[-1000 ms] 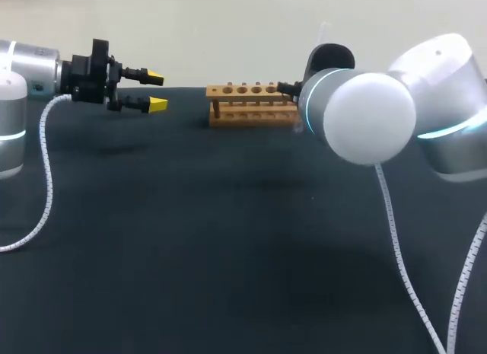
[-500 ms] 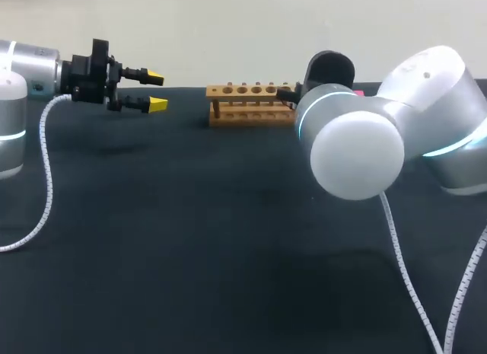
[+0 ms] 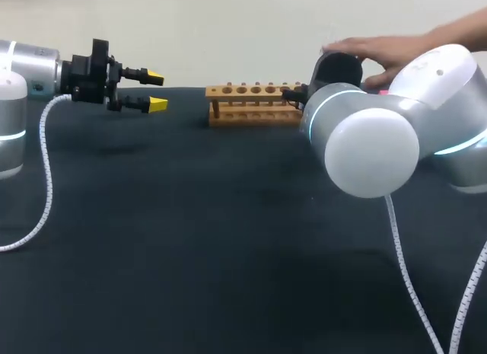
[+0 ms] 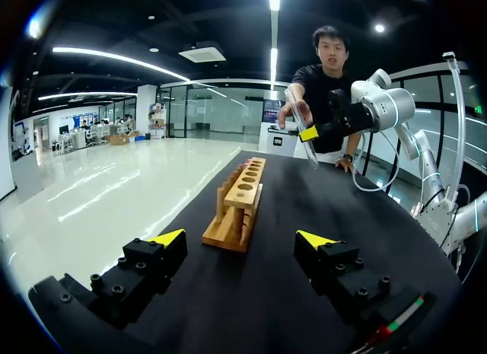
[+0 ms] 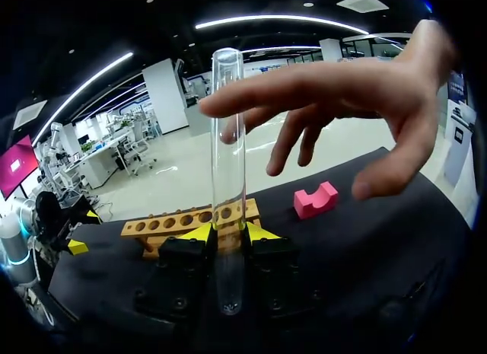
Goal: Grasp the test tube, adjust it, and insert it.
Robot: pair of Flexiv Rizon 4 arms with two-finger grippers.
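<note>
Here, person's hand reaching over black table, fingers spread, index finger crossing top of clear glass test tube; contact unclear. Wooden rack with row of holes standing just behind tube, pink notched block lying beside it. Right gripper clamping tube from two sides, tube's long axis upright, mouth pointing up, rounded end down. Left gripper hovering well apart, fingers parted, holding nothing.

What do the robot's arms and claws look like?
The left arm and right arm are fat, round, silvery tubes with glowing blue rings and white curly cables. The left claw and right claw are black with two bright yellow tips.
</note>
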